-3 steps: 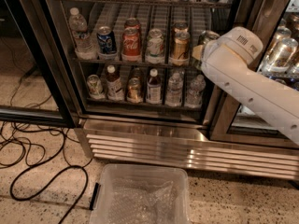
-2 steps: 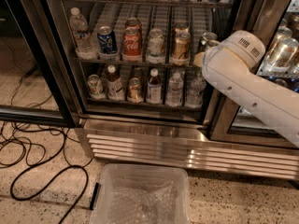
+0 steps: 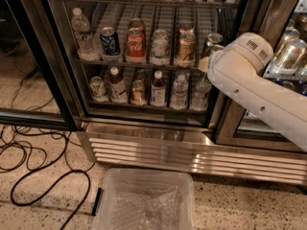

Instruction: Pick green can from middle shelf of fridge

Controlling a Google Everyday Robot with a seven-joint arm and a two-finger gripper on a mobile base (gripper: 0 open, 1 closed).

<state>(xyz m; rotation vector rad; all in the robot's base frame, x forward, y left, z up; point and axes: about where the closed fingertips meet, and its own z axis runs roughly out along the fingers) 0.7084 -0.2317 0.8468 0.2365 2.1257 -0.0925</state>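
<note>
The fridge (image 3: 144, 128) stands open in front of me, with a steel grille at its base. The middle shelf (image 3: 144, 62) holds a water bottle, a blue can, a red can, a white-and-green can and a gold can. The dark green can (image 3: 211, 40) with a silver top stands at the shelf's right end. My white arm (image 3: 249, 80) reaches in from the right. My gripper (image 3: 205, 64) is at the arm's tip, just below and beside the green can, mostly hidden behind the wrist.
The lower shelf (image 3: 144, 104) holds small bottles and cans. A dark door frame post (image 3: 225, 119) stands right of the green can, with more cans (image 3: 292, 51) behind the right glass. A clear plastic bin (image 3: 144, 200) sits on the floor. Black cables (image 3: 33, 166) lie at the left.
The arm's end has shifted very slightly down and right by the right end of the middle shelf. The cans standing on the shelves have not moved.
</note>
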